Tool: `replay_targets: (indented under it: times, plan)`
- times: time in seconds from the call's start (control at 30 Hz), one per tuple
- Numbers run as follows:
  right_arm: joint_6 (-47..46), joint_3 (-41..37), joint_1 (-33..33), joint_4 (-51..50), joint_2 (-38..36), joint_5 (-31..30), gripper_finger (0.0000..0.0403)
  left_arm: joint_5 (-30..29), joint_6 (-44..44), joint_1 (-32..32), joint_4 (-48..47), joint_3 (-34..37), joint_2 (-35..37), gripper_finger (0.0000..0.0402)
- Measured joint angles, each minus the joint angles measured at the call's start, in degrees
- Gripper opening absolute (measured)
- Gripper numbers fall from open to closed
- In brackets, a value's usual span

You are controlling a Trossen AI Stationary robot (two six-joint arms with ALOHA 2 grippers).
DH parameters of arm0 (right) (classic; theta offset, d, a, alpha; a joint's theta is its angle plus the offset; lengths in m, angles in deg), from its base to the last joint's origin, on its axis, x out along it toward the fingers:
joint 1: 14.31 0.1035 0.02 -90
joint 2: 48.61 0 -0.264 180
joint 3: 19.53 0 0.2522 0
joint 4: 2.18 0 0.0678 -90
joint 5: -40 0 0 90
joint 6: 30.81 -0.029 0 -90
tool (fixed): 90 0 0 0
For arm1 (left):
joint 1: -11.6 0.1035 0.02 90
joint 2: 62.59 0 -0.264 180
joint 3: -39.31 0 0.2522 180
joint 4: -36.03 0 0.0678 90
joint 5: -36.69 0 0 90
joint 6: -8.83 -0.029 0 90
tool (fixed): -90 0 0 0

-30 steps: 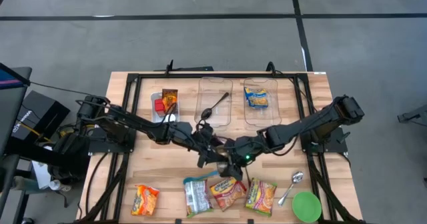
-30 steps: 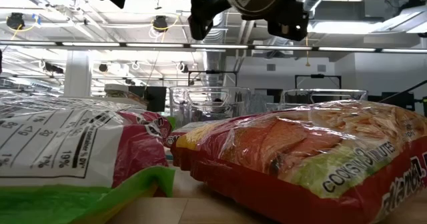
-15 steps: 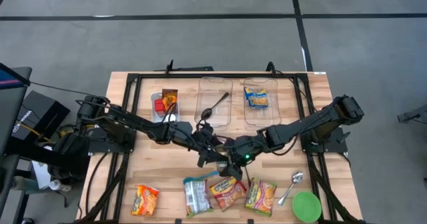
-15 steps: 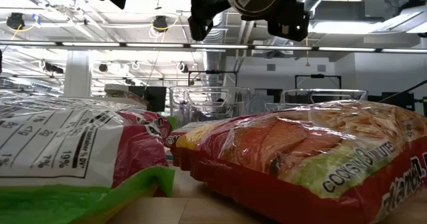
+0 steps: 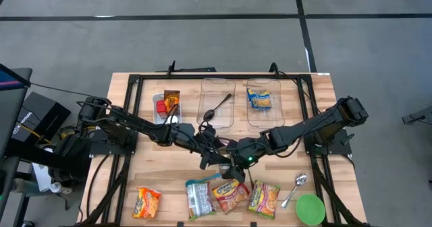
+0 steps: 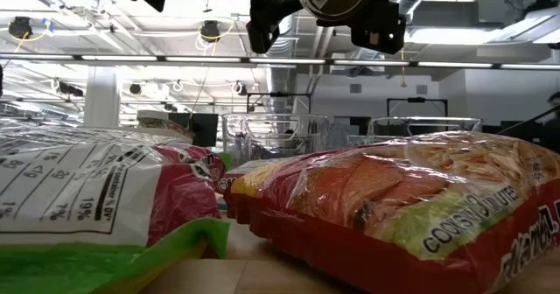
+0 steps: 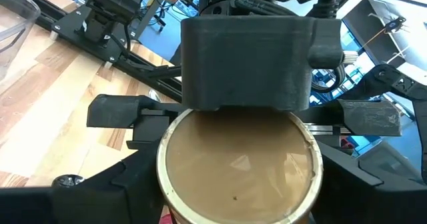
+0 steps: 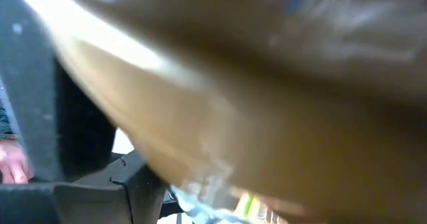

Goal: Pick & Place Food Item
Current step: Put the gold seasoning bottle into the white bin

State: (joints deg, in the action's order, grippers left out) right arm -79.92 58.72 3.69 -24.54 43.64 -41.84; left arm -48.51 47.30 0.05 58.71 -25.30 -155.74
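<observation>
**Item: round can (image 7: pixel 240 164), tan lid.** It is held in the air over the middle of the wooden table (image 5: pixel 155 169), above the row of packets and clear of the boards.

**Right gripper (image 5: pixel 239 163).** It reaches in from the right side and is clamped across the can with its jaws spread wide to the can's girth. In the left wrist view its dark body sits against the can's far rim.

**Left gripper (image 5: pixel 214 157).** It comes in from the left to meet the same can, with a dark finger (image 7: pixel 100 191) on either side of it. Whether the fingers press on the can or only flank it cannot be told.

**Near edge, left to right.**
- orange packet (image 5: pixel 146 203), on its own
- green-and-white packet (image 5: pixel 200 197), red noodle packet (image 5: pixel 229 194) and yellow-green packet (image 5: pixel 264 198) — set close, edges touching or overlapping
- metal spoon (image 5: pixel 295 188)
- green bowl (image 5: pixel 310 209), at the corner

**Far edge.** Two clear bins and, left of them, a smaller grey-white one stand side by side:
- left bin (image 5: pixel 159 100), with red and orange pieces
- middle bin (image 5: pixel 208 89), with a dark spoon
- right bin (image 5: pixel 275 88), with a yellow packet

**Open room.** A band of bare wood lies between the bins and the packet row — crossed by both arms. More bare wood lies at the left of the table, ahead of the orange packet.
</observation>
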Motion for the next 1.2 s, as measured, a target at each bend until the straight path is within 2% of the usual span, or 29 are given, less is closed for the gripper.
replay_targets:
  times: [0.37, 0.87, 0.97, 1.13, 1.2]
  plan:
    - [0.0, 0.0, 0.0, 0.1, 0.0, 0.0, 0.0309, -0.1, 0.6, 0.0, 0.0, 0.0, -0.1, 0.0273]
    - [1.2, 0.0, -0.1, 0.8, 0.0, 0.0, 0.0317, 0.1, 0.8, 0.0, -0.1, 0.0, -0.1, 0.0273]
    - [1.9, 0.0, -0.1, 1.3, 0.0, -0.1, 0.0335, 0.1, 0.8, 0.0, -0.2, 0.0, -0.1, 0.0275]
    - [3.2, 0.0, -0.1, 1.6, -0.1, -0.5, 0.0391, 0.0, 0.8, 0.0, -0.7, 0.0, -0.1, 0.0271]
    - [4.7, 0.0, -0.3, 1.5, -0.1, 1.0, 0.0391, 0.0, 0.8, 0.0, -0.7, 0.0, -0.1, 0.0273]
